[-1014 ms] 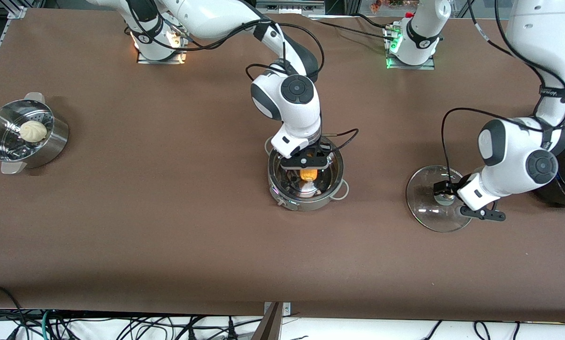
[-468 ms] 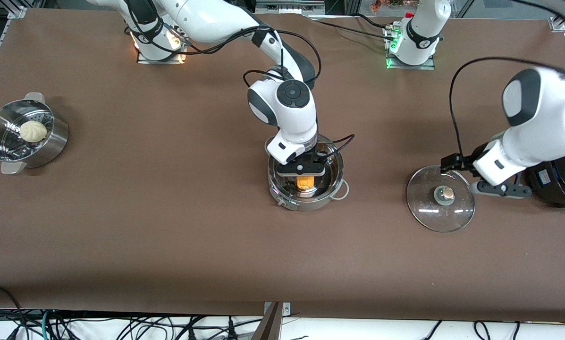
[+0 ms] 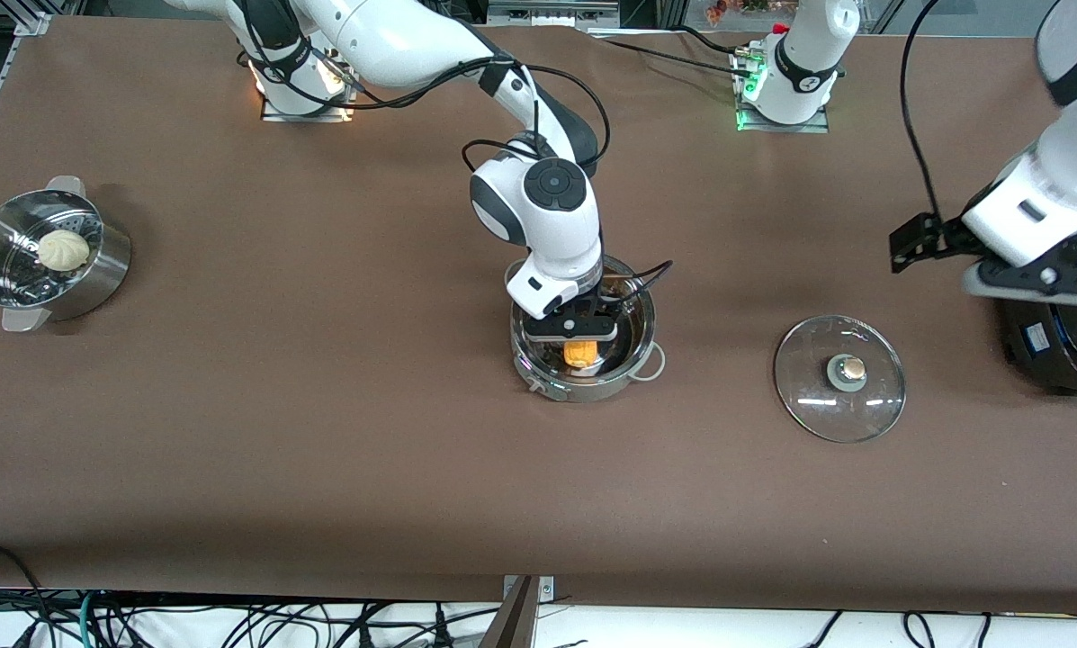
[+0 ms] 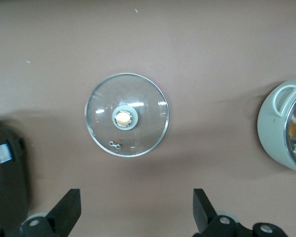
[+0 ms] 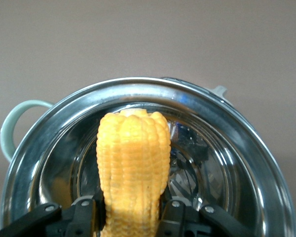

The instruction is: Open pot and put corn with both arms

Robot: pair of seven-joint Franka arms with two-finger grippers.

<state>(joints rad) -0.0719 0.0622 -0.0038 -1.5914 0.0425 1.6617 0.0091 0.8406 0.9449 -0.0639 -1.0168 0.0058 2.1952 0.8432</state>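
One corn (image 3: 583,352) sits inside the single pot (image 3: 632,364), which stands uncovered near the middle of the table (image 3: 322,432). The cob hangs end-down, its long axis roughly upright, the free end pointing into the pot's bottom; in the right wrist view the corn (image 5: 133,163) runs lengthwise away from the fingers (image 5: 84,217) that flank it over the shiny pot (image 5: 246,148). The right gripper (image 3: 579,328) is lowered into the pot's mouth, its fingers set close against the cob's two sides, though whether they clamp it or have slackened cannot be told.

One glass lid (image 3: 839,378) lies flat on the table toward the left arm's end, well apart from the pot, knob up. The left gripper (image 3: 929,241) is raised in the air above the table by the lid, fingers spread wide and holding nothing; its wrist view looks down on the lid (image 4: 127,114).

One steamer bowl (image 3: 97,270) with one bun (image 3: 62,249) stands at the right arm's end, and one black rice cooker (image 3: 1055,346) at the left arm's end
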